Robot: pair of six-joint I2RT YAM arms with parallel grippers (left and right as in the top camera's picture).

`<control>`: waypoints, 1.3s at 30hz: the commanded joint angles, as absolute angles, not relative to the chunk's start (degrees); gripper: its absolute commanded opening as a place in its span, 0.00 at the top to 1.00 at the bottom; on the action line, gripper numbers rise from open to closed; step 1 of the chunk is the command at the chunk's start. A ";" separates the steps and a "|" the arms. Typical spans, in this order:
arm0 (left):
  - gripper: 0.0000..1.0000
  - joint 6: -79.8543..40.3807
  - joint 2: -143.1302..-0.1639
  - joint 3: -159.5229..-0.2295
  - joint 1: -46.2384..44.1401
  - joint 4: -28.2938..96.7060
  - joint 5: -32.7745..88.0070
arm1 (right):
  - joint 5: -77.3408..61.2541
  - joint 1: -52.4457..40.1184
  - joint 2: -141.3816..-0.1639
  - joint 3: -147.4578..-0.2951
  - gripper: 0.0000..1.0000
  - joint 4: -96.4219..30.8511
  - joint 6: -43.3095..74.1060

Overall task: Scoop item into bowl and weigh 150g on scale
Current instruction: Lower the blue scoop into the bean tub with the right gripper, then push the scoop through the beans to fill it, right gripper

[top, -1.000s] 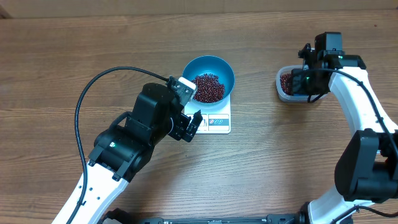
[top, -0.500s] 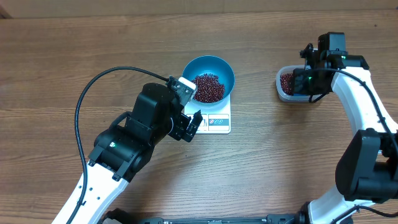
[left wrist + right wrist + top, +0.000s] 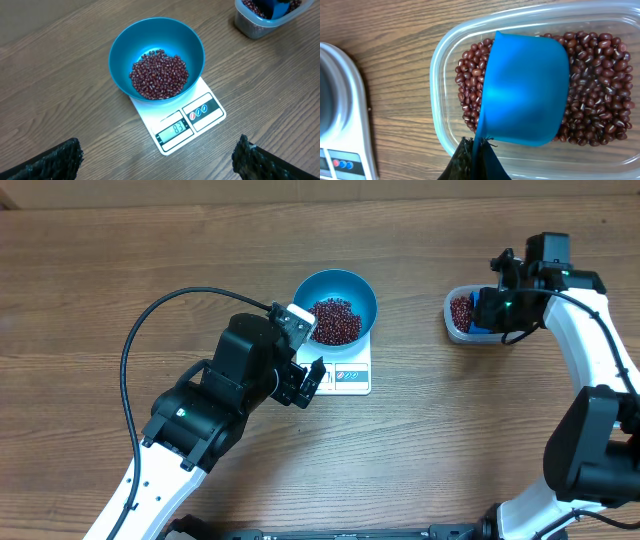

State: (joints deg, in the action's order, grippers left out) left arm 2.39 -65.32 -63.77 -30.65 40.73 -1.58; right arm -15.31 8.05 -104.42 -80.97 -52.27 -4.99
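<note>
- The right gripper [image 3: 475, 159] is clamped on the handle end of a blue scoop [image 3: 525, 90], and the scoop's cup reaches straight out from the fingers.
- The scoop sits inside a clear plastic tub [image 3: 440, 65], low over the beans [image 3: 600, 75] lying there. No beans show on the blue face turned to the wrist camera, so I cannot tell whether it has taken up a load.
- The bowl [image 3: 150, 35] stands on the scale [image 3: 200, 112], with a heap of beans in its bottom. The display [image 3: 174, 129] reads 83, so by my judgement more scoops are needed.
- The key relation is that the bowl lies well apart from the tub, off to the robot's left across bare table. The right arm is the one carrying the scoop, so it has to travel that way, keeping the cup level.
- The left gripper [image 3: 308, 382] is nearer the bowl. It hangs high above the scale's left edge with its jaws spread wide, holding nothing.
</note>
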 commanded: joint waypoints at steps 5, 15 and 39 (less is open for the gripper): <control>0.00 1.50 -65.25 -63.75 -30.39 40.71 -1.93 | -25.78 11.20 -105.58 -80.47 0.96 -52.16 -6.28; 0.01 1.50 -65.25 -63.75 -30.39 40.71 -1.93 | -30.26 12.43 -105.58 -80.47 0.96 -53.36 -6.46; 0.00 1.50 -65.25 -63.77 -30.39 40.71 -1.93 | -37.01 18.39 -105.58 -80.47 0.96 -55.68 -7.84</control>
State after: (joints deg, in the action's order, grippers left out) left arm 1.98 -65.32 -63.77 -30.65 40.73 -1.58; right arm -33.71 17.63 -105.51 -80.86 -55.64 -7.29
